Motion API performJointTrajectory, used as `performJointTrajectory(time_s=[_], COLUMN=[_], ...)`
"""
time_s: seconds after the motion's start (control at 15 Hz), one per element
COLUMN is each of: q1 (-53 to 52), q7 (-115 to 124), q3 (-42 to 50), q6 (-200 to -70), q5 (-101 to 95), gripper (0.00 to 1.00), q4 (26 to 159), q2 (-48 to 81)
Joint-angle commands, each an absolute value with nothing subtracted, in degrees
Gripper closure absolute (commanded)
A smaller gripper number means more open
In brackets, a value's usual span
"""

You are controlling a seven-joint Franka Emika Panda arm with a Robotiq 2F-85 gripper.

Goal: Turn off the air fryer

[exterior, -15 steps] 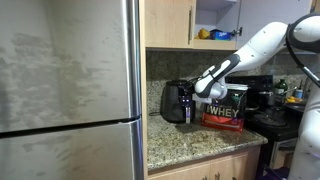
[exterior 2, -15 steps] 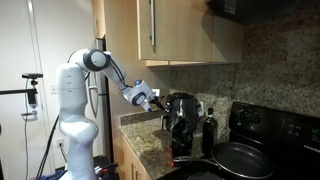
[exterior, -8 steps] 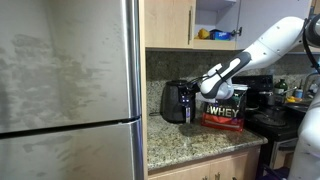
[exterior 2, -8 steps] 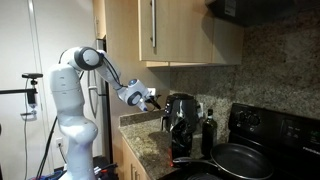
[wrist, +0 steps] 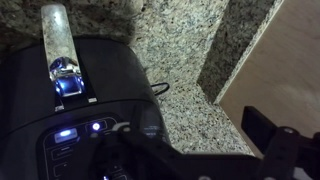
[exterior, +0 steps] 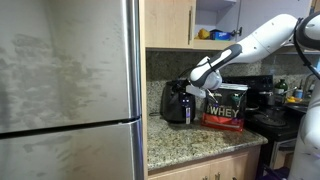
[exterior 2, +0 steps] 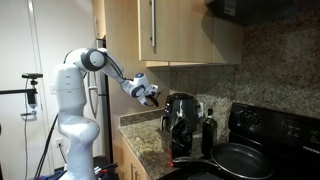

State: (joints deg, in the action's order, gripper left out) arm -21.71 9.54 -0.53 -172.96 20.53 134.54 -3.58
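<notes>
The tool [exterior: 192, 82], fully open, hovers over the small dark egg-shaped air fryer [exterior: 177, 102], likely positioned to press its blue-lit buttons [wrist: 68, 133].

Soft, even indoor light in both exterior views, with a dull streaky sheen on the refrigerator door [exterior: 65, 70] at 9 o'clock. Dimmer in the wrist view: foreground blurred at 6 o'clock, blue indicator lights [wrist: 66, 132] glowing on the air fryer [wrist: 110, 80], and glare along its chrome strip [wrist: 55, 40].
</notes>
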Motion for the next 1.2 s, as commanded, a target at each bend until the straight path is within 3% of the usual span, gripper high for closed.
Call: performJointTrajectory(time_s=[0.0,0.13,0.53,1.13], q1=[-17.65,-15.47,-13.16,-14.68], q7=[16.41,21.97,17.42,20.28], q3=[-0.86,-0.43,-5.11,-2.39], q6=[-173.92,-173.59,-171.53,-173.27], q5=[11.35,4.96,10.73,7.76], gripper=[0.0,0.0,0.0,0.0], q4=[135.3,134.65,133.77,132.9], q2=[-2.17,-0.6,-0.52,3.0])
